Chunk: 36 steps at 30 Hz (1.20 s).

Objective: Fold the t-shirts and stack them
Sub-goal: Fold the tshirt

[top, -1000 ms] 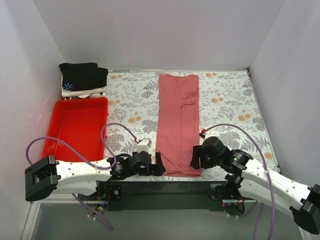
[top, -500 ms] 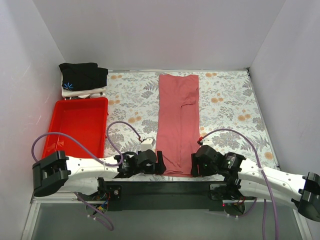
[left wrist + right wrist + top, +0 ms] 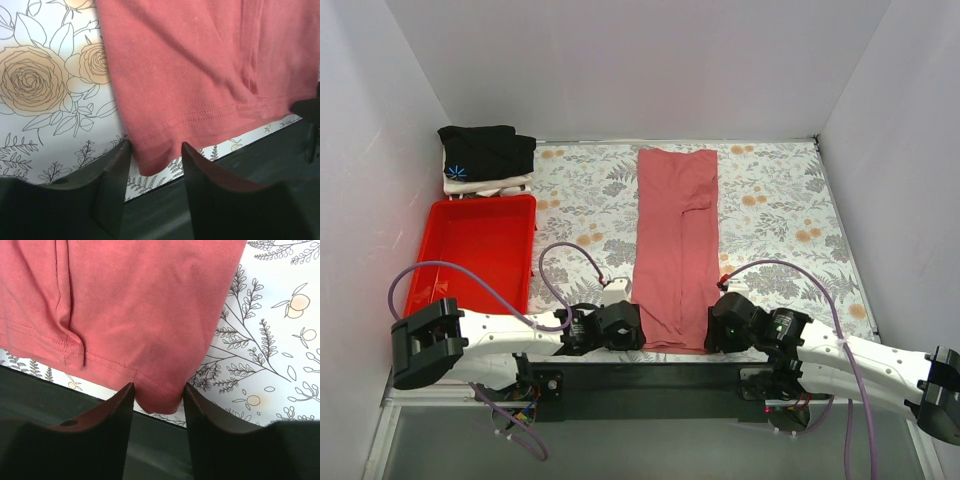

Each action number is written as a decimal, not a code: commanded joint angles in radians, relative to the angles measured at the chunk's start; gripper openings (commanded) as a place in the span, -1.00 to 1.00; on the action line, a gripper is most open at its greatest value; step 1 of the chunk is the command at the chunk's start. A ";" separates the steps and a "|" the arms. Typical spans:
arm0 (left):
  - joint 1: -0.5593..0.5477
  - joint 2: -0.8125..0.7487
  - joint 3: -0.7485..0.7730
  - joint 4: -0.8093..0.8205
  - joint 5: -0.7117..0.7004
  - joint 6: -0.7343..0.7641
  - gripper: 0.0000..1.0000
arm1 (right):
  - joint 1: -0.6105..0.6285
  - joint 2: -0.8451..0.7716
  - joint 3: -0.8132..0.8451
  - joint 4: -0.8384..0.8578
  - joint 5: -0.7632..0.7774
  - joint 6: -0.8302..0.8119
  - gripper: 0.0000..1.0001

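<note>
Lying lengthwise down the middle of the table [image 3: 780, 200], the salmon shirt [image 3: 677, 250] is seen folded into a long narrow strip, one short end near the far wall, hem at the near edge. Sleeves are tucked in; one fold line is visible along the strip's right half. Left gripper [image 3: 642, 328] is placed at the near left corner of the hem, right gripper [image 3: 710, 330] at the near right corner, both low by the table's front edge. From the left wrist view, the left gripper [image 3: 155, 150] is shown with jaws spread, the hem corner of the salmon shirt [image 3: 200, 65] sitting in the gap between the two fingers [image 3: 117, 170]; cloth is not pinched, though the corner's edges are close to both inner faces. From the right wrist view, a matching picture is given: right gripper [image 3: 159, 390] spread, corner of the salmon shirt [image 3: 125, 305] between the fingers [image 3: 205, 410], double stitch line of the hem visible just above the tips. Whether the fingertips are touching the table cannot be told. Black shirt [image 3: 485, 150], marked with a small blue starburst, is stacked folded on the white shirt [image 3: 498, 186] in the far left corner, well apart from the salmon one. Red tray [image 3: 475, 255] is set just in front of that stack, along the left wall.
</note>
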 commanded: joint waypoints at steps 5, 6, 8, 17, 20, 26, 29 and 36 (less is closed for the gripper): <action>-0.034 0.046 -0.010 -0.149 0.003 -0.038 -0.54 | 0.010 0.050 -0.031 0.001 0.000 0.018 -0.35; -0.036 0.046 -0.010 -0.150 0.003 -0.040 -0.60 | 0.012 0.050 -0.032 0.001 -0.001 0.018 -0.38; -0.037 0.046 -0.013 -0.158 0.002 -0.042 -0.72 | 0.012 0.050 -0.034 -0.001 -0.001 0.018 -0.50; -0.048 0.031 -0.004 -0.166 0.019 0.035 -1.00 | 0.019 0.108 0.010 -0.027 -0.086 -0.073 -0.97; -0.052 0.021 0.001 -0.164 0.069 0.104 -1.00 | 0.024 0.150 0.038 -0.051 -0.165 -0.131 -0.97; -0.059 0.008 0.002 -0.152 0.236 0.210 -1.00 | 0.041 0.217 0.089 -0.111 -0.322 -0.232 -0.97; -0.060 -0.003 -0.001 -0.138 0.316 0.234 -1.00 | 0.047 0.220 0.116 -0.139 -0.385 -0.274 -0.97; -0.060 -0.130 0.033 -0.197 0.202 0.154 -1.00 | 0.051 0.156 0.221 -0.236 -0.406 -0.314 -0.97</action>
